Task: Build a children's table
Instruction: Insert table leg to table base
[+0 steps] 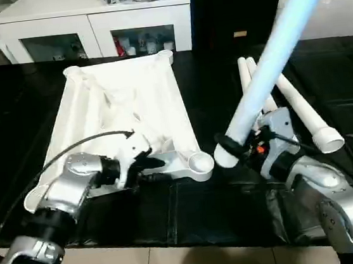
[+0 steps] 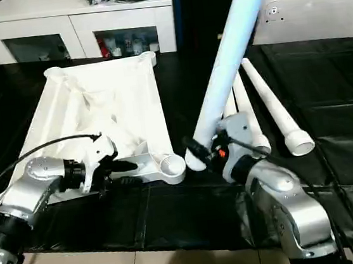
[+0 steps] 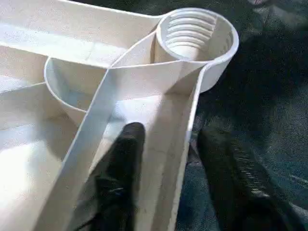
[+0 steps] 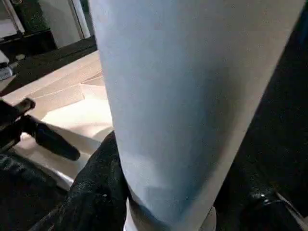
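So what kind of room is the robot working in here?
Probably an indoor lab or workshop: a work table draped in black sheeting, a white glass-door cabinet behind it with small items inside, and a tiled floor.

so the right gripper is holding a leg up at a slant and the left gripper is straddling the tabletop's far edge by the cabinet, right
Not the far edge. The left gripper straddles the tabletop's near rim, beside the near corner socket, as the left wrist view shows. The rest holds: the right gripper holds a leg up at a slant.

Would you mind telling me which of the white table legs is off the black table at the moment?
The leg in the right pincer, slanting up; the other legs lie flat on the black table.
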Controlling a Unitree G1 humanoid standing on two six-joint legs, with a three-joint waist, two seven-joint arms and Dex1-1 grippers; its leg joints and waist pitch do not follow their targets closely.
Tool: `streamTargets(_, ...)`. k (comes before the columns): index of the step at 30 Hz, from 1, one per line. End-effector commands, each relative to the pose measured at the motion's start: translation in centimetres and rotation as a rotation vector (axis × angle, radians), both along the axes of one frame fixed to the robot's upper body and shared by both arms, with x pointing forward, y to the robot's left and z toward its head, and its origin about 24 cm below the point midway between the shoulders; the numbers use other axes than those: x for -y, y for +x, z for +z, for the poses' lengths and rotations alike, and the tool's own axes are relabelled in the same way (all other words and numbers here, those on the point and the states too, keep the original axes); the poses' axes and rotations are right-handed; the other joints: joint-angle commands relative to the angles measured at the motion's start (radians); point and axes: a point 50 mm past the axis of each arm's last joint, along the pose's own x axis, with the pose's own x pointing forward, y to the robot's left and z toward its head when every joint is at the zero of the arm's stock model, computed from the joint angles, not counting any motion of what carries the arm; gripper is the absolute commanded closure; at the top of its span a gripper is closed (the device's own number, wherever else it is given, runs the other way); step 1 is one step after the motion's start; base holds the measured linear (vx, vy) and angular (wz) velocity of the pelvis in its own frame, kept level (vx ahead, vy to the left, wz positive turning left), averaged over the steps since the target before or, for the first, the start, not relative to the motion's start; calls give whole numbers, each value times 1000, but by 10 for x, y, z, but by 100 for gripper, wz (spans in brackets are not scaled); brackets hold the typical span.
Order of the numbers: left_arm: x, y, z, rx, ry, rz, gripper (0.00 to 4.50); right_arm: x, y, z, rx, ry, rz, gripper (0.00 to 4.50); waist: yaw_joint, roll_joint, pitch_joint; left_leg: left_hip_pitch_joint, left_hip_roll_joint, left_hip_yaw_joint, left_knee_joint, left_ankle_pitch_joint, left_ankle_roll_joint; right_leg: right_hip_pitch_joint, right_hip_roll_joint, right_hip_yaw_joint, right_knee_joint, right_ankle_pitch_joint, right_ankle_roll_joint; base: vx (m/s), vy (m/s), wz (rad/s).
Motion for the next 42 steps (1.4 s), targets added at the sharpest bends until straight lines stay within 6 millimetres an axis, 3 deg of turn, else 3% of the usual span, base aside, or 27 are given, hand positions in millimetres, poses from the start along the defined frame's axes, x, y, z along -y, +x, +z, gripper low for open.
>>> streamTargets(1,-4,2,0,10,23,-2,276,-1,-1,6,32,-2,13,259,0,4,-57,0,119,-48,-94,-123,23,55,-107,73,-71,-22,-278,0,0,0)
streamTargets(7,-7,2,-5,8,50,-7,321,-2,-2,6,31,-5,28,259,0,0,-56,0,122,-48,-95,-121,24,53,-108,74,-73,-41,-275,0,0,0)
streamTargets(8,-8,1,-6,9,59,-10,333,-2,-2,6,31,-6,30,259,-2,-5,-55,-1,122,-47,-96,-123,25,53,-108,74,-74,-43,-274,0,0,0)
streamTargets(11,-8,1,-6,9,53,-9,345,-2,-2,6,30,-5,31,259,-1,-2,-54,0,122,-47,-96,-126,25,52,-110,75,-75,-58,-274,0,0,0)
streamTargets(12,-8,1,-6,6,49,-12,353,-2,-1,7,29,-4,32,259,-2,-9,-53,-1,122,-46,-97,-132,25,51,-109,75,-77,-68,-273,0,0,0)
streamTargets(13,-8,1,-7,5,48,-13,377,-2,-1,7,28,-4,33,259,0,-7,-52,-1,122,-46,-97,-134,25,51,-111,75,-76,-83,-273,0,0,0)
streamTargets(17,-5,0,-6,-4,16,-28,400,-7,2,13,37,22,63,259,0,-1,-52,1,123,-48,-98,-147,19,49,-111,76,-78,-96,-270,0,0,0)
streamTargets(20,-3,-1,-4,-13,-11,-43,426,-10,5,18,67,38,83,259,-1,-1,-54,-1,123,-47,-98,-129,21,50,-111,76,-74,-60,-274,0,0,0)
streamTargets(23,1,-4,-4,-17,-21,-69,448,-14,10,25,99,52,91,259,-3,1,-60,-4,123,-47,-93,-66,39,52,-111,73,-63,40,-290,0,0,0)
streamTargets(26,3,-6,-7,16,9,-65,450,-21,15,30,126,33,152,259,-5,1,-62,-8,120,-46,-88,-42,65,54,-110,70,-60,95,-301,0,0,0)
streamTargets(31,5,-10,-15,8,14,-50,450,-28,21,25,46,2,259,259,-1,3,-59,-4,123,-44,-89,-77,61,53,-109,70,-66,34,-304,0,0,0)
streamTargets(35,9,-10,-12,39,-14,-47,450,-26,28,11,-11,-77,283,259,0,-8,-58,-5,123,-42,-90,-84,43,54,-111,71,-68,-13,-302,0,0,0)
streamTargets(38,10,-11,-9,63,-21,-51,450,-26,29,5,-36,-101,287,259,1,-6,-60,-7,122,-41,-87,-51,58,54,-110,70,-65,22,-300,0,0,0)
streamTargets(39,11,-11,-7,70,-29,-51,450,-27,30,4,-39,-102,290,259,2,-14,-61,-8,122,-40,-86,-37,69,55,-111,70,-63,35,-299,0,0,0)
streamTargets(42,12,-12,-1,84,-59,-58,450,-30,33,-2,-52,-132,303,259,2,-14,-60,-7,122,-39,-85,-33,80,51,-110,69,-65,14,-300,0,0,0)
